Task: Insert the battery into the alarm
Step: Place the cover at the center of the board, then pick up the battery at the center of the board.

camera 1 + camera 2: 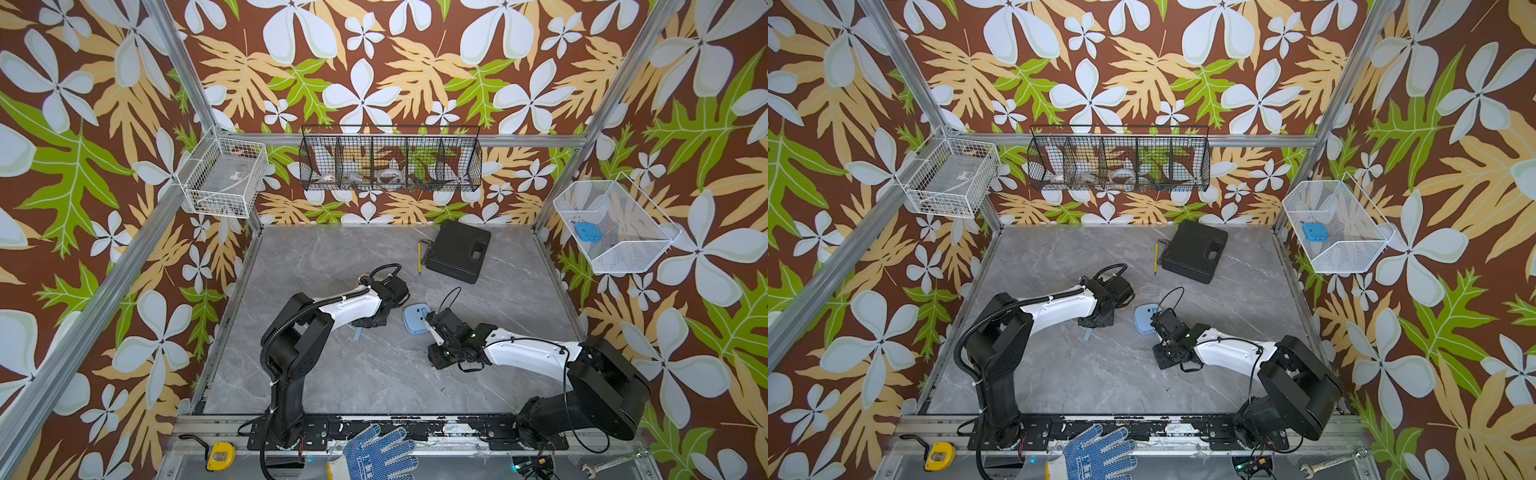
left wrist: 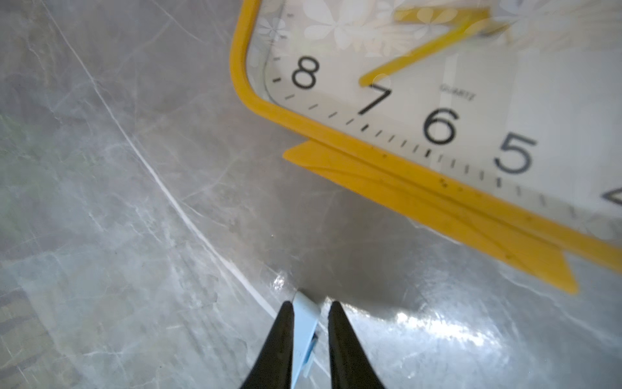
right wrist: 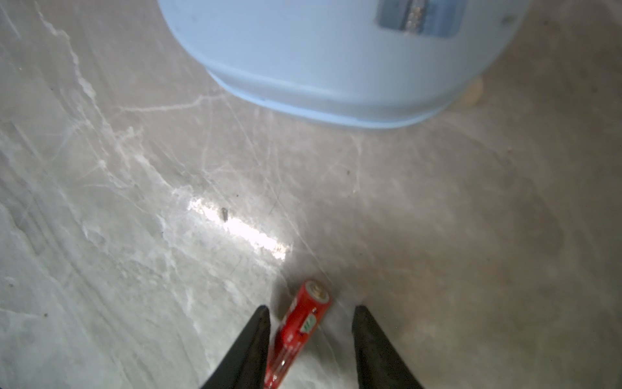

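Right end effector (image 3: 312, 308) is straddling the red battery (image 3: 303, 333), which is lying flat on the tabletop (image 3: 134, 202). Jaws are standing apart. The battery is sitting close against 1 finger with a clear gap to the other, so nothing is clamped.

Battery's long axis is running roughly along the end effector's reach. Its metal-capped end is pointing ahead at the light-blue alarm clock (image 3: 336, 60), which is lying face down near the middle of the tabletop, just beyond the battery. Polarity isn't readable. The open battery bay (image 3: 420, 17) is showing on the clock's back, off the battery's line. I'm judging the move needs a squeeze, a lift, then a re-aim. Right arm is clearly the nearer one.

Left end effector (image 2: 311, 303) is hanging low, jaws slightly apart around a light-blue strip (image 2: 304, 333), probably the bay cover, and only 1 finger is touching it. Yellow alarm clock (image 2: 437, 118) is lying face up just beside it.

Surface is looking like glossy, hard grey marble, so the round cell could roll if nudged. Room is ample: black case (image 1: 457, 251) and pencil (image 1: 419, 257) are sitting by the far edge, well apart.
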